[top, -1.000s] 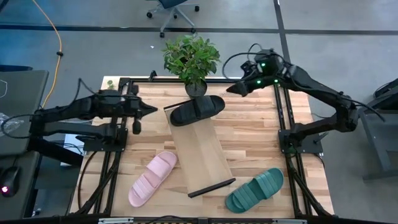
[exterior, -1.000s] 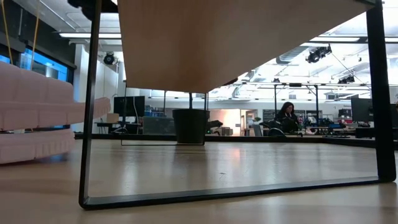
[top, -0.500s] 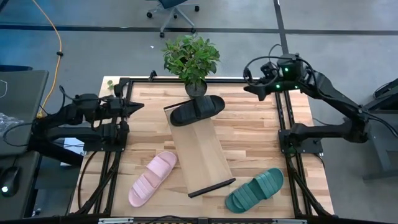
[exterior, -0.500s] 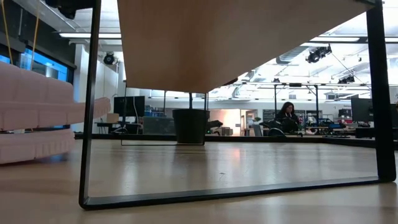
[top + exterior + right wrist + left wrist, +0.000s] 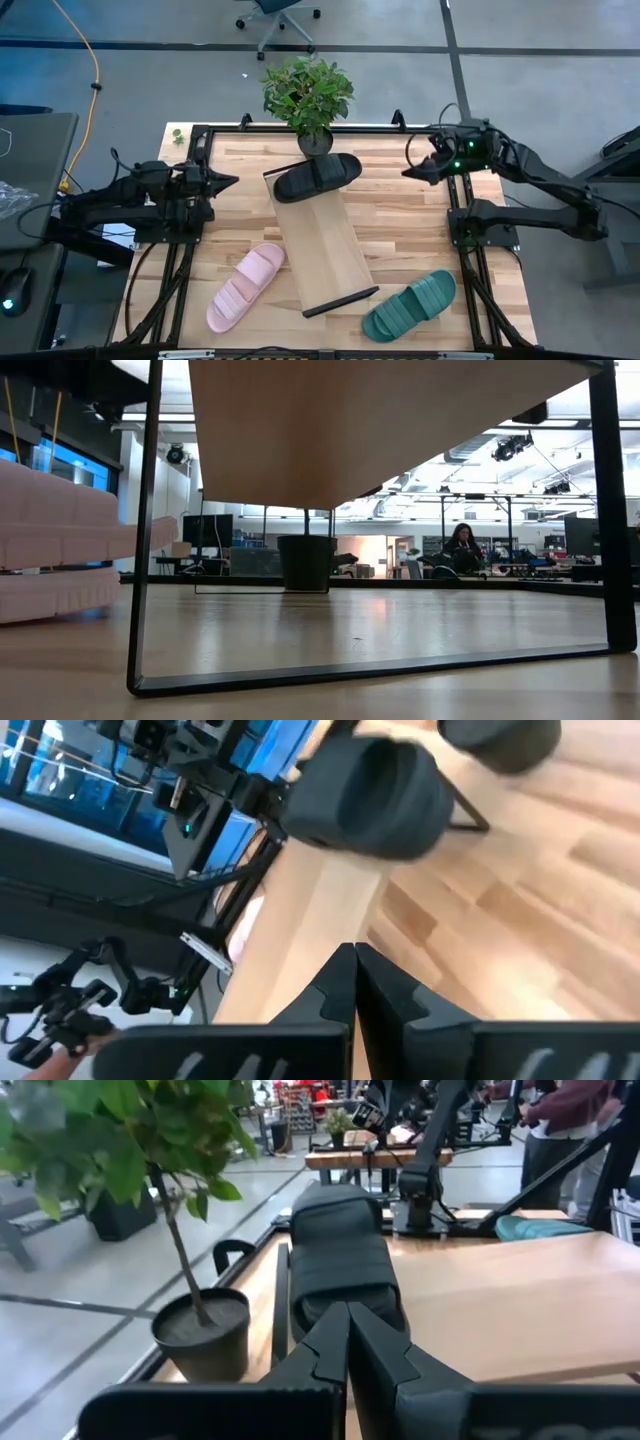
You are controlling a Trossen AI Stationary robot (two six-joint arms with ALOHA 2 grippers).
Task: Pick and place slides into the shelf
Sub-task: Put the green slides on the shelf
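Pulling back to opposite desk edges, both arms have left the middle since a second ago: the left hand [image 5: 228, 181] and the right hand [image 5: 408, 172] each sit with fingers pressed together, holding nothing. Nearest the front lie the pale pink ribbed rubber slide [image 5: 245, 286] and the dark green rubber slide [image 5: 410, 304], either side of the long light-wood plank shelf [image 5: 326, 248]. The black rubber slide [image 5: 318, 175] rests on its far end, so one looks placed, two remain. A potted green plant [image 5: 308, 93] crowds the far edge; the flanks are open.
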